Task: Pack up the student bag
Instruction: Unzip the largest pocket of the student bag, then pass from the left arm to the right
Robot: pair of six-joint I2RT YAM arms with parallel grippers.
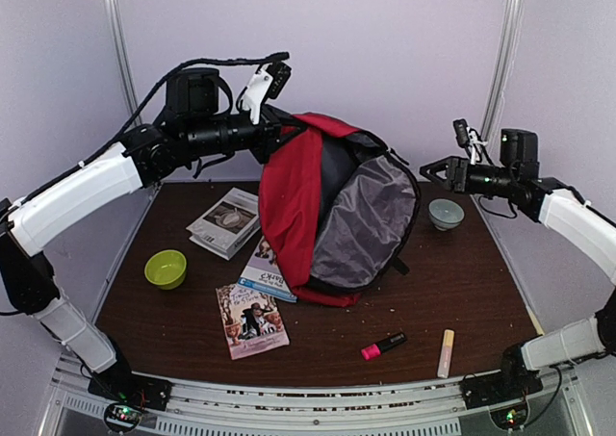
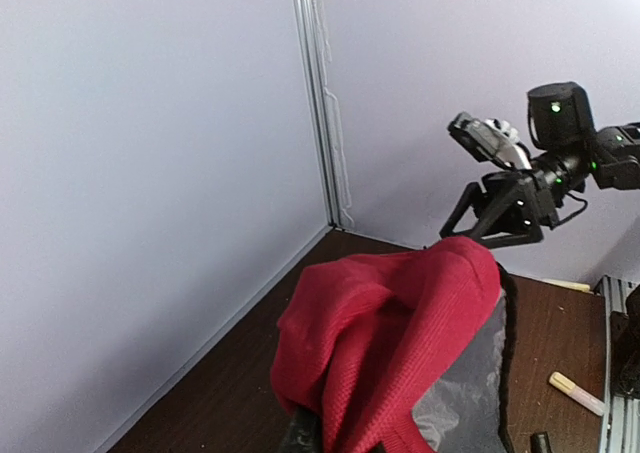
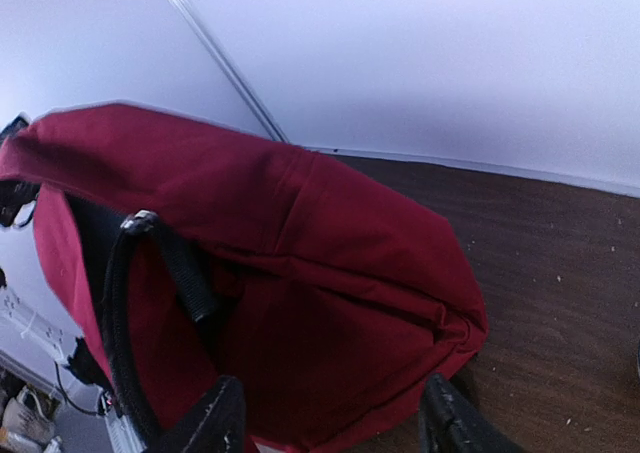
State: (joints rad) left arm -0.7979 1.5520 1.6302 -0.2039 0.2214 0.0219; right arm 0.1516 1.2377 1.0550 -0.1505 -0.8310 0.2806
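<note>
The student bag (image 1: 332, 205), a large red backpack with grey lining showing, stands half upright in the middle of the table. My left gripper (image 1: 279, 133) is shut on its red top fabric and holds it up. In the left wrist view the red cloth (image 2: 400, 333) drapes over the gripper (image 2: 330, 438), and only a dark finger (image 2: 300, 435) shows. My right gripper (image 1: 430, 172) hovers just off the bag's right rim. In the right wrist view it (image 3: 330, 428) is open, with the red side of the bag (image 3: 300, 273) and a black strap (image 3: 185, 268) in front of it.
A grey bowl (image 1: 446, 213) sits under the right arm and a green bowl (image 1: 166, 269) at the left. Three books (image 1: 226, 222) (image 1: 268, 274) (image 1: 252, 320) lie left of and in front of the bag. A pink highlighter (image 1: 383, 346) and a cream marker (image 1: 447, 352) lie near the front edge.
</note>
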